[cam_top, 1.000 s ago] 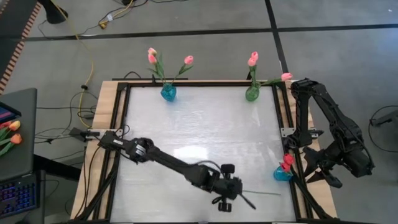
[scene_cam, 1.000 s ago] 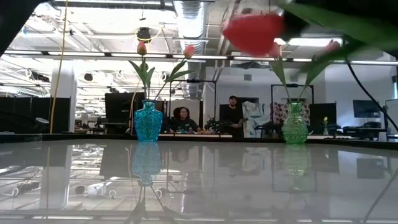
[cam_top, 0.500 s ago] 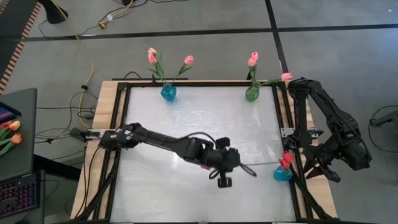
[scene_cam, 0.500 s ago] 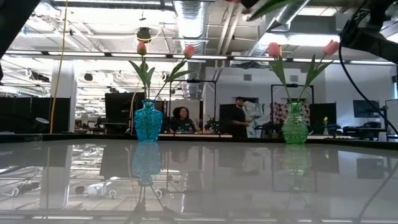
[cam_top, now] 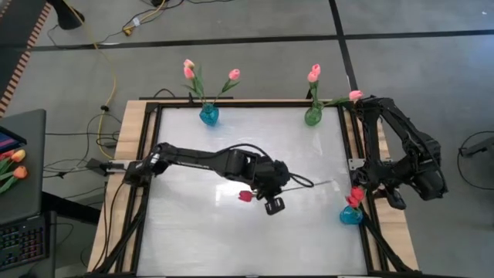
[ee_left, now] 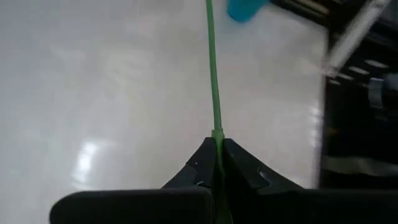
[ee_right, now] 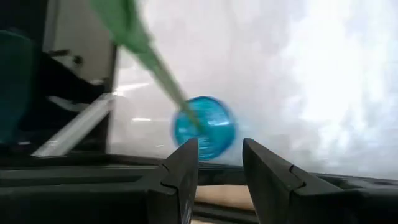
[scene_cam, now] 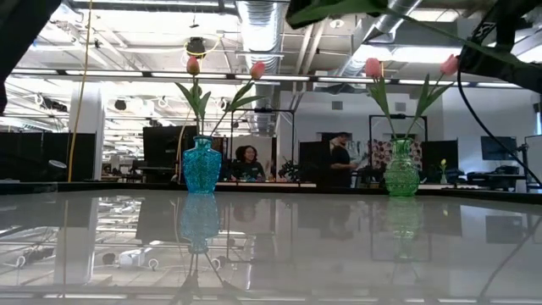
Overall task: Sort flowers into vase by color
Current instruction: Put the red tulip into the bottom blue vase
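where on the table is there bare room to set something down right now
The near-left corner, below the left arm, is bare, and so is the stretch between the blue vase and green vase. It is crowded mid-table around the left gripper and its tulip, and by the small blue vase.

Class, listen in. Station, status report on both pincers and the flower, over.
Left pincer shut on red tulip stem, mid-table. Right pincer open, empty, beside blue vase. Path clear.

Open-plan office lab, exposed ceiling ducts (scene_cam: 258, 21), monitors (scene_cam: 165, 144), seated person (scene_cam: 251, 161)
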{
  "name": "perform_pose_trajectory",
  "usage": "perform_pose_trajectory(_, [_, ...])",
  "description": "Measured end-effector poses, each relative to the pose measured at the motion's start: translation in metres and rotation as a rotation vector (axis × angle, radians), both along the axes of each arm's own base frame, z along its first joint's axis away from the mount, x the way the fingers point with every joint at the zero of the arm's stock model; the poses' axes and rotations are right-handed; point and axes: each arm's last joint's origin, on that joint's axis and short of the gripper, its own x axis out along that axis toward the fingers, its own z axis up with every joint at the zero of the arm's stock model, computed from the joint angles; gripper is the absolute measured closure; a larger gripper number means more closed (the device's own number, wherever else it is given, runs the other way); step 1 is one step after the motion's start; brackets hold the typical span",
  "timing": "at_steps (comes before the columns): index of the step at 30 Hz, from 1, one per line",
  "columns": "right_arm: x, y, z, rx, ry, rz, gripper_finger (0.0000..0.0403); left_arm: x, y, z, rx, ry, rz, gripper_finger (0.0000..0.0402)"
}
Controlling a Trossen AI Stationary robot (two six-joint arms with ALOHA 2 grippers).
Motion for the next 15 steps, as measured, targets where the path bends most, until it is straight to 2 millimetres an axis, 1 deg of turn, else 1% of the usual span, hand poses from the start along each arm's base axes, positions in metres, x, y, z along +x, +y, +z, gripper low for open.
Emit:
perform_pose_trajectory(2, [0.001,-0.001,0.0,-0.013,-0.013,0.02,0.0251,0.0,0.007,0.0,-0.096,0.025,0.01,0.04])
perform_pose_trajectory(4, [0.003,-0.002,0.001,-0.039,-0.068,0.063,0.0251,0.002,0.016,0.0,-0.202,0.044,0.051,0.04])
perform_pose_trajectory(8, [0.009,-0.004,0.003,-0.077,-0.203,0.058,0.0251,0.004,0.038,0.001,-0.364,0.073,0.137,0.04])
perform_pose_trajectory(11, [0.014,-0.005,0.004,-0.122,-0.314,0.044,0.0251,0.005,0.05,0.001,-0.404,0.078,0.17,0.04])
perform_pose_trajectory(15, [0.021,-0.007,0.007,-0.222,-0.467,0.029,0.0251,0.006,0.057,0.001,-0.41,0.075,0.188,0.04])
